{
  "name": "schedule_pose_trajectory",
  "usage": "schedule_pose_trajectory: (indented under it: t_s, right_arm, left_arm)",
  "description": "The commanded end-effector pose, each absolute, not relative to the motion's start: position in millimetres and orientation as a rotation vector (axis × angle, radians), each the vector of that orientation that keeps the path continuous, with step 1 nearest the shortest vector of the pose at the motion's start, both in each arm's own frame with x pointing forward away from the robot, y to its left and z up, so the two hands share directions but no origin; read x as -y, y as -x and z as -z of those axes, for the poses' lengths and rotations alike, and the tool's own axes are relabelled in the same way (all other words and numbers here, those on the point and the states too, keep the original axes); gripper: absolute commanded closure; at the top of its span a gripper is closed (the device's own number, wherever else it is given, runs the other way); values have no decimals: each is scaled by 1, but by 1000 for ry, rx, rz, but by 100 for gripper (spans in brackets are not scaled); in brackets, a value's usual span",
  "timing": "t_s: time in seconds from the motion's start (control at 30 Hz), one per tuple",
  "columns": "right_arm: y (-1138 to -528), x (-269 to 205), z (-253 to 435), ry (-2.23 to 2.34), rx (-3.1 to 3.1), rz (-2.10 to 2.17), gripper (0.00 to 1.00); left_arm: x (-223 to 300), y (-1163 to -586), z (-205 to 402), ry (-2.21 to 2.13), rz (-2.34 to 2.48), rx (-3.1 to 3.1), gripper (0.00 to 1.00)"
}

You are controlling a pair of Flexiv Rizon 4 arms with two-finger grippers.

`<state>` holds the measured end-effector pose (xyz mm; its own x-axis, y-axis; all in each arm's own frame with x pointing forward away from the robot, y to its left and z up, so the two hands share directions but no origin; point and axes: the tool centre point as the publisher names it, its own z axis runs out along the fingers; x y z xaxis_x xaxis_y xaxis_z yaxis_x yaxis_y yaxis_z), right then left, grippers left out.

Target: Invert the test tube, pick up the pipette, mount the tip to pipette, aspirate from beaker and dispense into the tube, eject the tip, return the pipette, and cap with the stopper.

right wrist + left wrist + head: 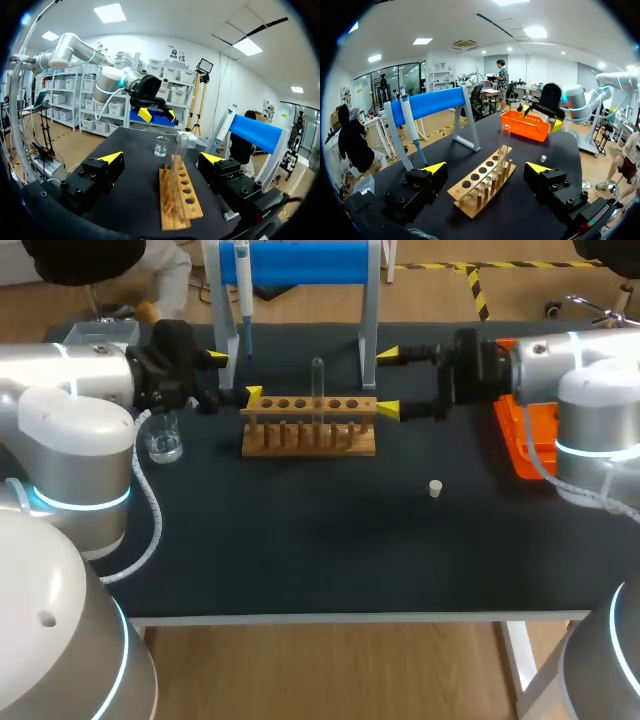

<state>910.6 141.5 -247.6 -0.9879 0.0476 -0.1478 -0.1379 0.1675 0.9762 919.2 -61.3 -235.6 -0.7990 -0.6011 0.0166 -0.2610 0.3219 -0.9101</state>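
Both grippers are spread wide and hold nothing. My left gripper (pixel 235 377) sits at the left end of the wooden rack (pixel 308 430), and my right gripper (pixel 388 382) sits at the right end, so the two face each other along the rack. The test tube (pixel 318 390) stands upside down in one of the rack's middle holes, between the two grippers and touched by neither.

Around them: the beaker (pixel 163 440) stands on the black table (pixel 300 550) just left of the rack, below my left arm's wrist. The pipette (pixel 242 290) hangs on the stand with the blue bar (pixel 300 262) behind the rack. The small white stopper (pixel 435 488) lies alone on the table, in front of the rack and to its right. An orange tray (pixel 525 445) lies under my right arm at the table's right edge (partly hidden by the arm).

Both arms come in low and roughly level from their own sides, with fingers pointing inward. The nearer yellow tip of each gripper is close to a rack end; I cannot tell whether either touches it.
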Motion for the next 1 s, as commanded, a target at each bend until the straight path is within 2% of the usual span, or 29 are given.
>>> schedule_pose_trajectory:
  t_s: [0.03, 1.0]
  right_arm:
    - [-933, -162, 258, 148, -2311, -2024, 0]
    - [-951, -226, 272, 80, -2275, -2221, 0]
  left_arm:
    - [62, -919, 236, 773, 1470, -2265, 0]
    - [62, -919, 236, 773, 1470, -2265, 0]
